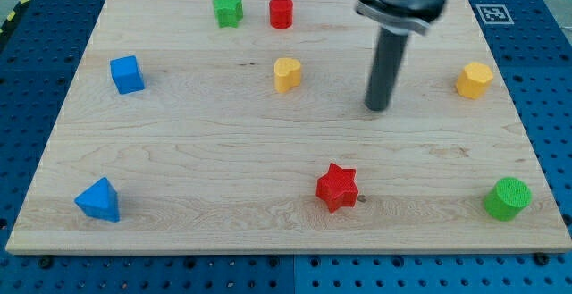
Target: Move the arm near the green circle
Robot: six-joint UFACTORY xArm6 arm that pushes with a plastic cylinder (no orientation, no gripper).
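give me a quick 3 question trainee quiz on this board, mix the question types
1. True or false: my tip touches the green circle.
2. Which block lies nearest my tip? A) yellow heart B) blue cube C) blue triangle
3. Fill in: to reach the green circle, my tip should move toward the view's bottom-____.

Key
1. False: the circle sits apart from it, near the board's bottom right corner.
2. A
3. right
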